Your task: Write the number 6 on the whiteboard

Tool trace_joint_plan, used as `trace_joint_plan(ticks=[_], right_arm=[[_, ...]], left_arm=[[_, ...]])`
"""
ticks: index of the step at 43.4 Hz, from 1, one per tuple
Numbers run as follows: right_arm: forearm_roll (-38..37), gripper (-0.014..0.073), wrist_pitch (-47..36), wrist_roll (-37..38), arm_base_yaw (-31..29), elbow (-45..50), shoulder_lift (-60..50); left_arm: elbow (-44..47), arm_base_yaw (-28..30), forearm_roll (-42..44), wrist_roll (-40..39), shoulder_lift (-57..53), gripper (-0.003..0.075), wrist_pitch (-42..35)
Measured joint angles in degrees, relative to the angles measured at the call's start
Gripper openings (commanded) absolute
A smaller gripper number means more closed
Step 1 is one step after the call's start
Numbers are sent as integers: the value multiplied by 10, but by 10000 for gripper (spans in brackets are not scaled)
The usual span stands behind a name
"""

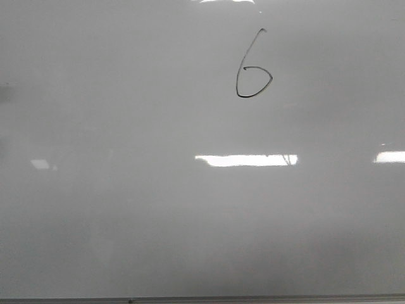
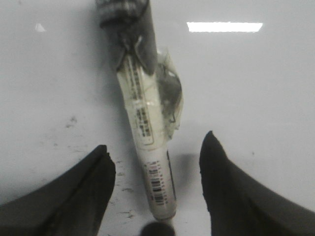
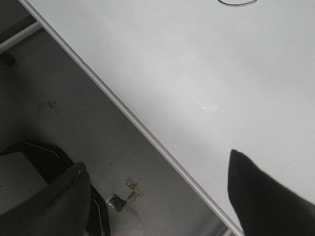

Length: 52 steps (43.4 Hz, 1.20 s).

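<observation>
We see the whiteboard point(image 1: 126, 209) filling the front view, its thin metal edge strip running along the near edge. The number 6 point(image 1: 252, 71) stands toward the far edge, right of the middle, well apart from the near strip; its long stem curves down into a closed, pointed loop. We judge the writing step done, since the figure reads as complete and no pen tip is at it.

In the left wrist view a marker point(image 2: 147, 128) lies flat on the glossy board between the spread fingers of the left end effector point(image 2: 156, 162). The fingers stand clear of it on either side, so we read this end effector as open and holding nothing. The marker's dark cap end points away from the fingers, and a scrap of clear wrapping clings to its barrel.

The right end effector point(image 3: 157, 177) is also open and empty, straddling the board's edge strip point(image 3: 128, 115), with floor showing past it and only the bottom of the 6's loop visible toward the board's interior.

We take the step in hand to be release and retreat. The next move, in our judgement, calls for lifting the left end effector straight off without nudging the marker, which could roll on so smooth a surface.
</observation>
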Motion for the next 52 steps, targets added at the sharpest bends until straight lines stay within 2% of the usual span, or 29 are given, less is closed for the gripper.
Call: trace_joint_plan(ticks=[9, 17, 22, 28, 35, 38, 44, 52], right_arm=[[-7, 592, 6, 28, 0, -11, -39], [-80, 592, 40, 161, 0, -11, -81], [-125, 592, 67, 231, 0, -11, -102], [-131, 592, 91, 256, 0, -11, -124], [-131, 592, 106, 259, 0, -11, -145], [-131, 592, 107, 260, 0, -11, -150], [-131, 592, 107, 260, -1, -10, -153], [-131, 586, 100, 260, -1, -5, -154]], left_arm=[[-44, 0, 22, 0, -115, 410, 171], [-112, 0, 24, 0, -238, 410, 387], [-147, 0, 23, 2, -307, 408, 482], [-160, 0, -23, 66, -381, 408, 558], [-160, 0, -165, 199, -438, 408, 658], [-160, 0, -210, 226, -448, 408, 690], [-160, 0, -228, 241, -452, 408, 717], [-160, 0, -201, 234, -452, 389, 717]])
